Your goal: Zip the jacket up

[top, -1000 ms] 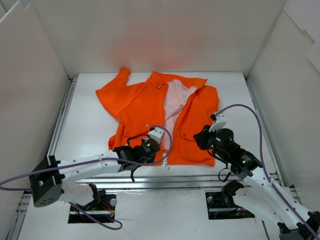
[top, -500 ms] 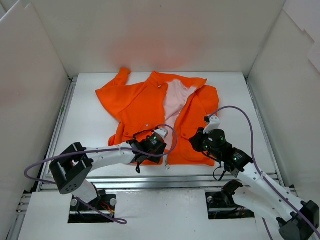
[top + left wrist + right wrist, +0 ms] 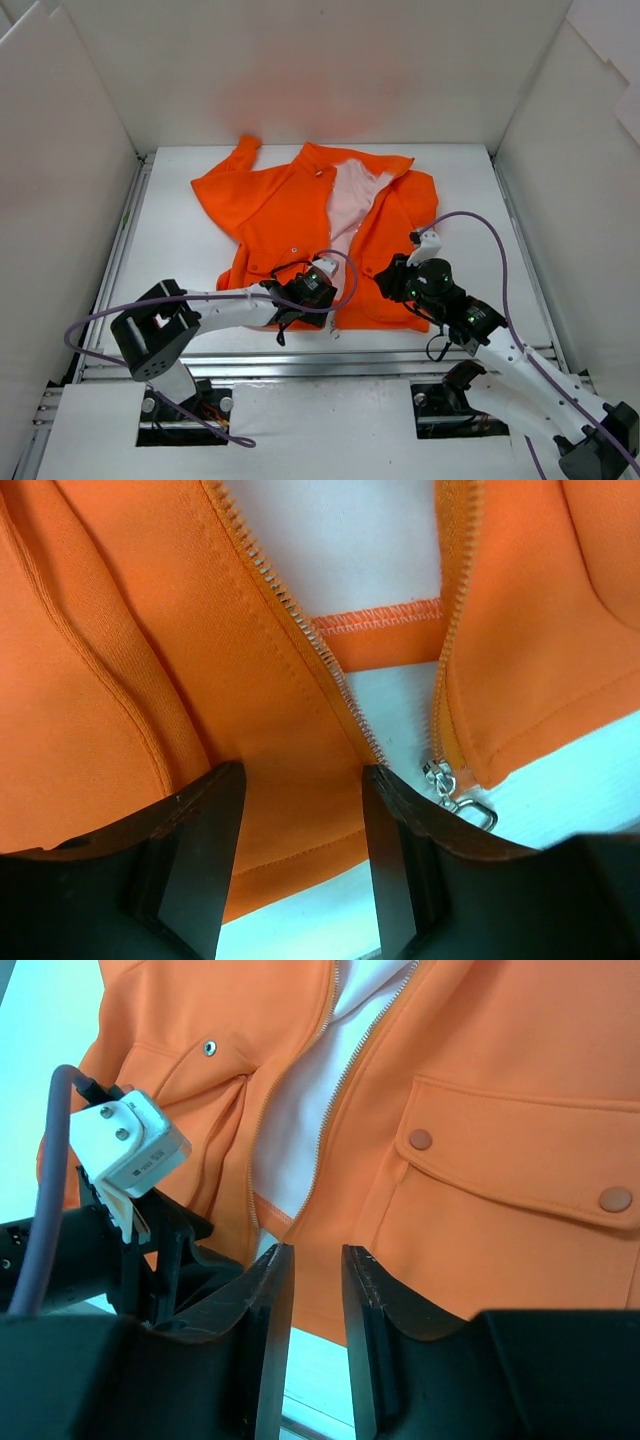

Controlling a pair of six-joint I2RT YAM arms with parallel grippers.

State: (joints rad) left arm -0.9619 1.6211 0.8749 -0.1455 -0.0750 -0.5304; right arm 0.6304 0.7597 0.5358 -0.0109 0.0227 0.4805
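Note:
The orange jacket (image 3: 290, 215) lies flat on the white table, front open, pink lining showing. My left gripper (image 3: 318, 290) is open over the bottom hem of the left front panel (image 3: 250, 730), its jaws (image 3: 300, 825) straddling the fabric beside the left zipper teeth (image 3: 300, 630). The metal zipper slider and pull (image 3: 455, 790) hangs at the bottom of the right panel, just right of my left gripper's right finger (image 3: 400, 860). My right gripper (image 3: 392, 280) is slightly open and empty (image 3: 318, 1290), above the right panel's hem near the zipper.
White walls enclose the table on the left, back and right. Purple cables loop over both arms (image 3: 470, 225). The right panel has a flap pocket with two snaps (image 3: 520, 1190). The left gripper and its white wrist camera (image 3: 130, 1155) show in the right wrist view.
My left gripper has moved right along the bottom hem toward the zipper. My right gripper has moved left over the right panel's hem, then held nearly still.

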